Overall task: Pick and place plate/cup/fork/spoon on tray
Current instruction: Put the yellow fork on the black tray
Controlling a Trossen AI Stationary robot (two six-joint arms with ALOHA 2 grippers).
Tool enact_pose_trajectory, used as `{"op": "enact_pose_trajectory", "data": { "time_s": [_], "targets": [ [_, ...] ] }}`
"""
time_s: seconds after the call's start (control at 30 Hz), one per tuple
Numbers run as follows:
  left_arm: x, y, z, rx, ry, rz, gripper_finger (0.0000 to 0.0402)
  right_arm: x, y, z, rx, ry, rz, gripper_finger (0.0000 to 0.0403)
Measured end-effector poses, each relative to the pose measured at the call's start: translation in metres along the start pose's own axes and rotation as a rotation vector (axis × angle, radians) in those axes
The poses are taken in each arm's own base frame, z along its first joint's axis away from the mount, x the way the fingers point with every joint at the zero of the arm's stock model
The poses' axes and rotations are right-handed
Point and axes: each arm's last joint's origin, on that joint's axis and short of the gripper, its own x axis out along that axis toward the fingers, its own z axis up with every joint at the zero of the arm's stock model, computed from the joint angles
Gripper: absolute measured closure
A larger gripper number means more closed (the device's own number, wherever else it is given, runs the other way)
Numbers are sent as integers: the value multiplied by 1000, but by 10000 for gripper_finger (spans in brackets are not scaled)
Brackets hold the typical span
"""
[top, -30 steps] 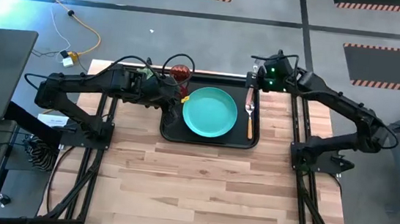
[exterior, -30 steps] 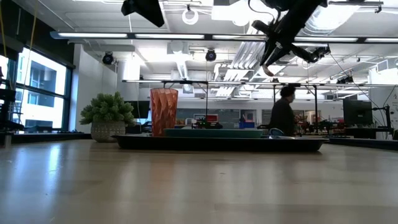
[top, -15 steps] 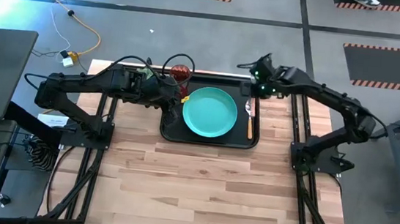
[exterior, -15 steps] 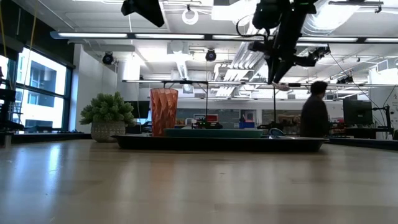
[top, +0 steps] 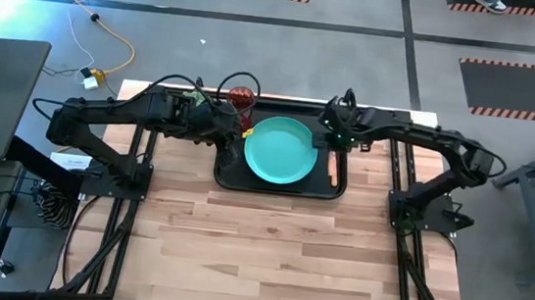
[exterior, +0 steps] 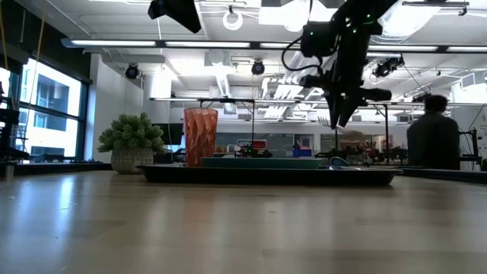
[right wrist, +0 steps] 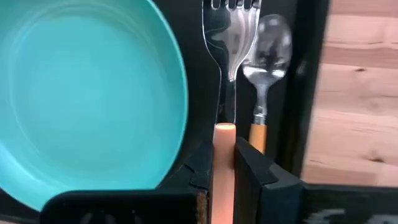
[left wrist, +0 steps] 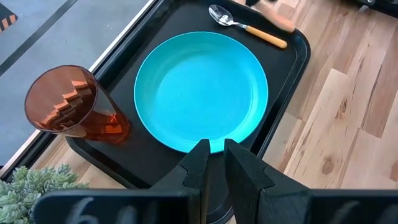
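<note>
The black tray [top: 230,176] holds the teal plate [top: 280,151], with the red cup [top: 241,98] standing at its far left corner. The orange-handled spoon [right wrist: 266,43] lies along the tray's right strip [top: 334,171]. My right gripper [top: 333,139] is above that strip, shut on the fork [right wrist: 233,31], which shows beside the spoon. In the low view my right gripper [exterior: 338,118] points down above the tray [exterior: 266,175]. My left gripper [left wrist: 216,149] is shut and empty, above the tray's left edge by the plate's rim [left wrist: 199,146]. My right gripper pinches the fork's orange handle [right wrist: 224,132] between its two fingers, near the handle's neck end. The fork lies roughly level across the fingers, tines toward the far edge and handle toward the near edge. The fingers point down over the tray. The tines do not touch the tray.
A green spiky plant in a pot [exterior: 133,141] stands on the table just left of the tray's far left corner. Bare wooden table [top: 278,250] stretches from the tray to the near edge. A person [exterior: 434,133] stands in the room behind.
My right gripper has come from beyond the tray's far right corner toward the near edge and down, carrying the fork, and now hangs over the tray's right strip beside the spoon. A person in the room behind has walked to the right.
</note>
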Motion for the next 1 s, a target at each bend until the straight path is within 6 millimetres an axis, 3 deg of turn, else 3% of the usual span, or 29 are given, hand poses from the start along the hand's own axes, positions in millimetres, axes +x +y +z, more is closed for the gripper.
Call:
{"op": "enact_pose_trajectory", "data": {
  "time_s": [0.33, 0.83, 1.0],
  "targets": [
    [0, 0, 0, 0, 0, 0, 362, 40, 18, -4, -1, 72, -16, 382],
    [0, 0, 0, 1, 0, 0, 362, 41, 20, -16, 65, 91, -62, 382],
    [0, 0, 0, 1, 0, 0, 362, 51, 22, -16, 69, 106, -75, 382]
  ]
}}
